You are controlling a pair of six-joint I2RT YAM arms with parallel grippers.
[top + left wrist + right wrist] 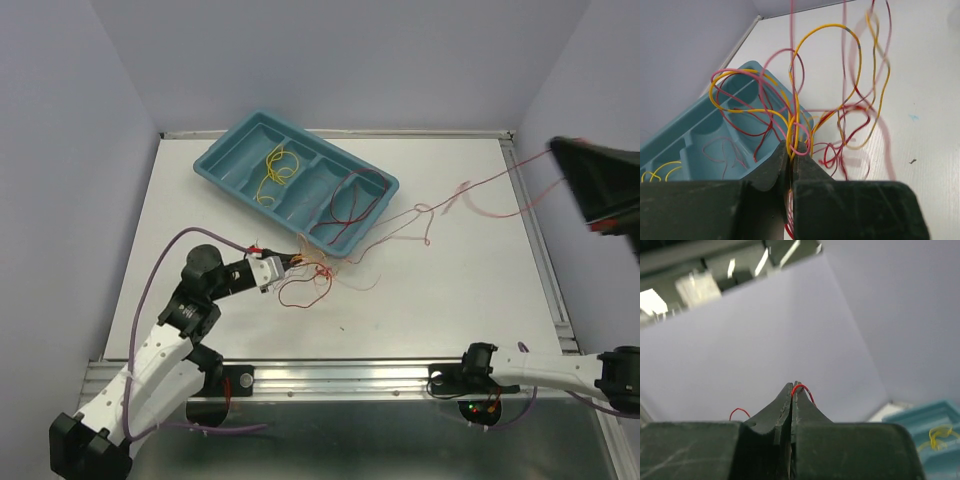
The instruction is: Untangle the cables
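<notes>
A teal tray (222, 158) with several compartments lies slantwise on the far left-centre part of the white table (460, 290), its long side running from upper left to lower right. Plain pale lilac walls (60, 150) close the table in on three sides. A metal rail (340, 372) runs along its near edge, and a small dark speck (342, 327) sits on the surface in front of the tray.

Compartment tray (222, 158) far-centre on table (450, 290); cables (315, 270) tangled just before it, more inside its compartments.
</notes>
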